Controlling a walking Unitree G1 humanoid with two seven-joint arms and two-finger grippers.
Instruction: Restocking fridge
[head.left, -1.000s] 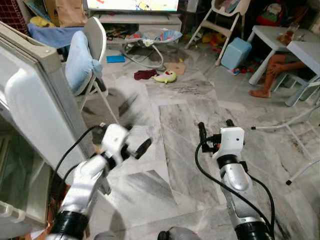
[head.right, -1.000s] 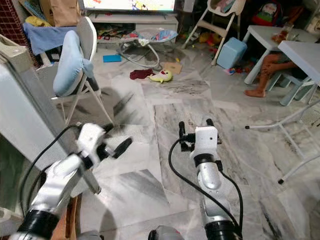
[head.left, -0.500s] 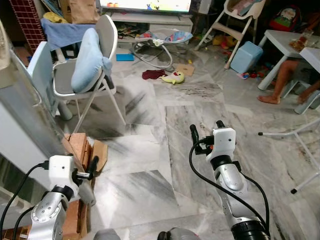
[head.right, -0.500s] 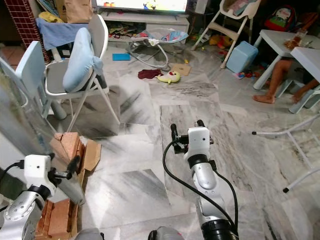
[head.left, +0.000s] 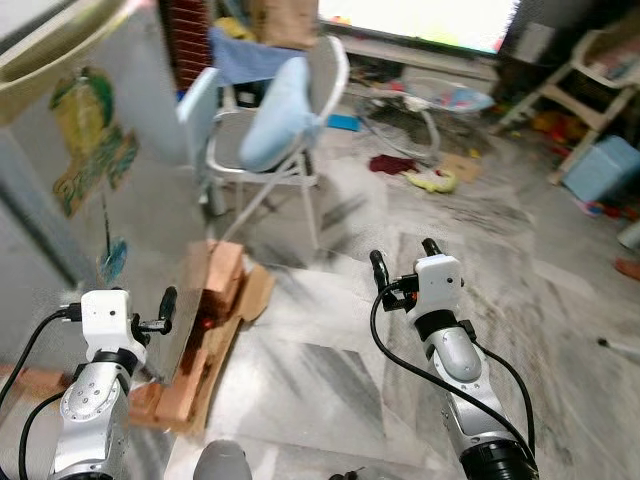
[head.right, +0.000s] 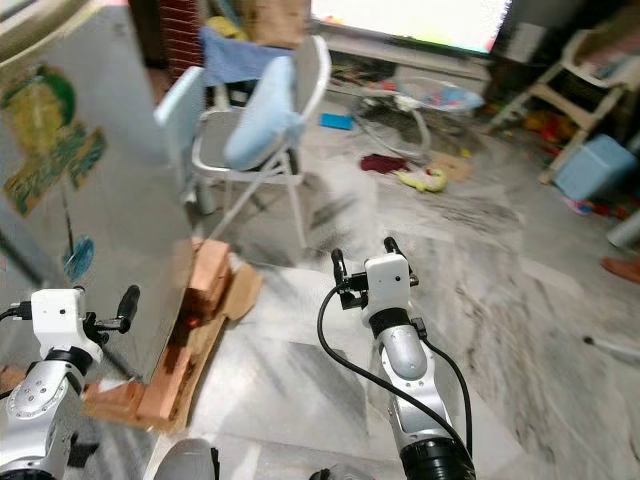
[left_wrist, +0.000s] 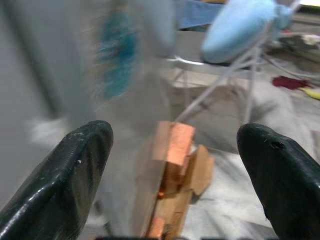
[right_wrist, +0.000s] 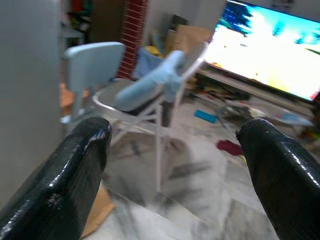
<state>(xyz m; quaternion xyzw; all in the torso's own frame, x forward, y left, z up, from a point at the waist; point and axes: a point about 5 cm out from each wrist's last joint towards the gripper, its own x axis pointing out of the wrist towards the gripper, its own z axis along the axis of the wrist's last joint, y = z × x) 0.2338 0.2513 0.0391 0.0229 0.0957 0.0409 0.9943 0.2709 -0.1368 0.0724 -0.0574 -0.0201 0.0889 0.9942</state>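
A lived-in home: fridge (head.left: 70, 190), folding chair (head.left: 275, 140), lit television (head.left: 415, 20), toys on marble floor (head.left: 330, 380).

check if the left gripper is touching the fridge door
Cannot tell. In the left eye view the left gripper sits right at the fridge door, but blur hides any gap or contact.

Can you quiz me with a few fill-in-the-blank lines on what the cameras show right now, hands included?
1. Both the left hand and the right hand hold ____.
2. The fingers of both hands are ____.
3. The light blue cushion rests on a white folding ____.
4. The stack of orange-brown bricks lies on the marble floor beside the grey ____ door with stickers.

Missing words: nothing; open; chair; fridge
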